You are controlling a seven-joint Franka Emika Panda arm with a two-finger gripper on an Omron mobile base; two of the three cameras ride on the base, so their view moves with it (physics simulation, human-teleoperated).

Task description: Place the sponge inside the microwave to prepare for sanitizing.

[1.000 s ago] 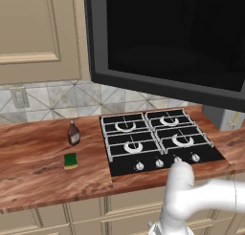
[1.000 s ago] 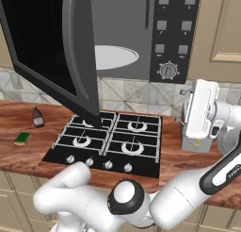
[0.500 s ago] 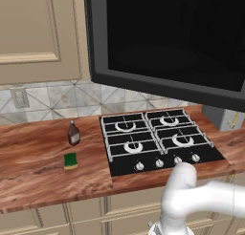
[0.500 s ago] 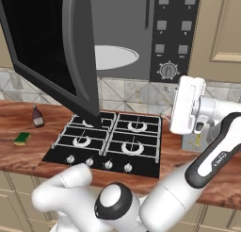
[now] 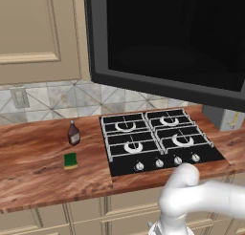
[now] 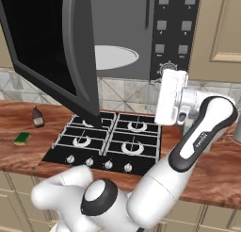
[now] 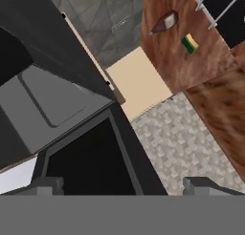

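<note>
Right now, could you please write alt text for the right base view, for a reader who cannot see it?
A microwave hangs open above a black stove, its door swung wide and a white turntable inside. The robot's hand hovers right of the stove. A sponge and small bottle sit far left on the wooden counter.

Both base views share the stove (image 5: 153, 141), from the same side

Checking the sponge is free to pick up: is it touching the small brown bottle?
Apart. The left base view shows bare wooden counter between the sponge and the bottle behind it; the right base view shows the same gap.
</note>
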